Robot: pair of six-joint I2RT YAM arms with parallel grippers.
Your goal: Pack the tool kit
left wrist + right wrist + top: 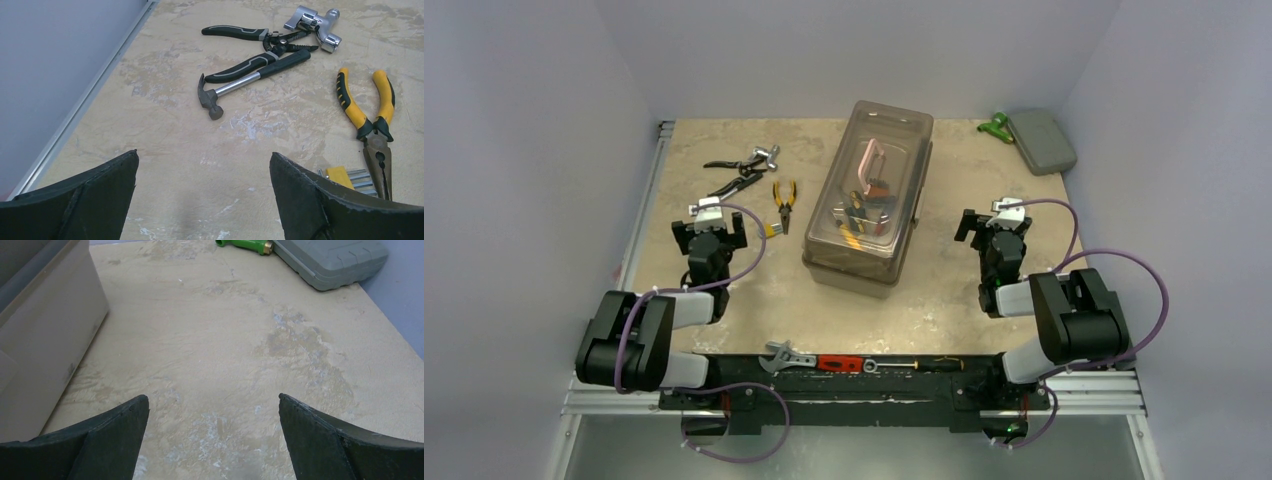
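Pale walls closed in a mottled beige surface. You had the toolbox standing at its middle, between the two arms. Its smoky lid was on, with a pink handle and a few tools showing through it.

Your left arm reached forward on the toolbox's left, its end effector spread wide and holding nothing above bare surface. Your right arm did the same on the toolbox's right, and its end effector was likewise spread and empty, with the toolbox wall just to its left in the wrist view.

At the far right corner a grey case lay flat, with a green tool touching its left end. Along the black rail by the arm bases you had a wrench and a row of smaller tools.

Left of the toolbox lay the loose tools. A hammer lay across one handle of the black pliers, and a chrome tool sat at the pliers' head. The yellow pliers lay apart to the right, their nose beside some hex keys.
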